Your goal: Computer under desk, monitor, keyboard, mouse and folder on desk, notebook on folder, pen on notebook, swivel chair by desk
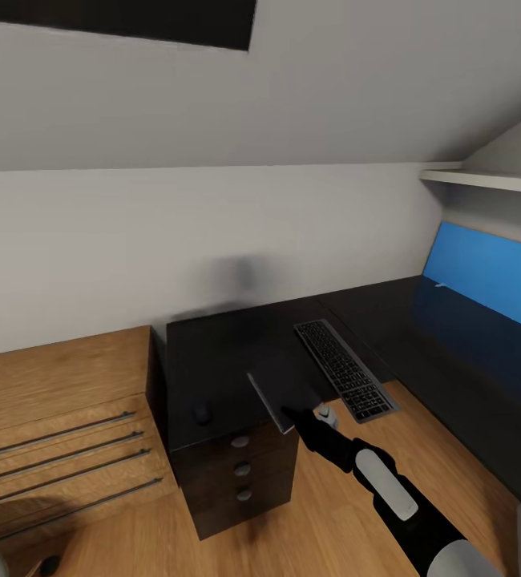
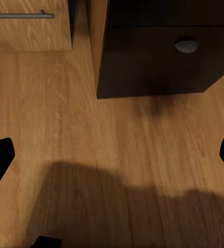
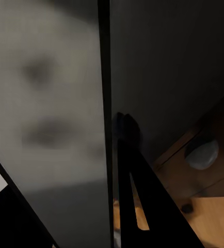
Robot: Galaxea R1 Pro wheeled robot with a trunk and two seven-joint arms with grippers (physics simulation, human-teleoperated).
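From the head view, your right gripper point(image 1: 300, 414) seems to be clamped on the near edge of the notebook point(image 1: 283, 389), though the jaws themselves are hidden behind it. The notebook hangs tilted just above the desk point(image 1: 212, 353), immediately left of the keyboard point(image 1: 345, 369). The keyboard's long axis runs away from you toward the wall, and the notebook's long side lies roughly parallel to it. The mouse point(image 1: 202, 414) sits further left of the keyboard, beyond the notebook and near the desk's front edge. So the notebook is between keyboard and mouse, and your right arm is the one that reaches both.

In the left wrist view, your left gripper point(image 2: 112, 155) is spread wide and empty. It points down at the wood floor point(image 2: 65, 119), left of and below the keyboard, in front of the black drawer unit point(image 2: 153, 57).

In the right wrist view, the notebook's grey cover fills the near field, its dark edge running lengthwise beside one black finger point(image 3: 138, 196). That fits a pinch on the edge, but you cannot see the opposite pad. Judge the set-down spot by the mouse, left of the keyboard.
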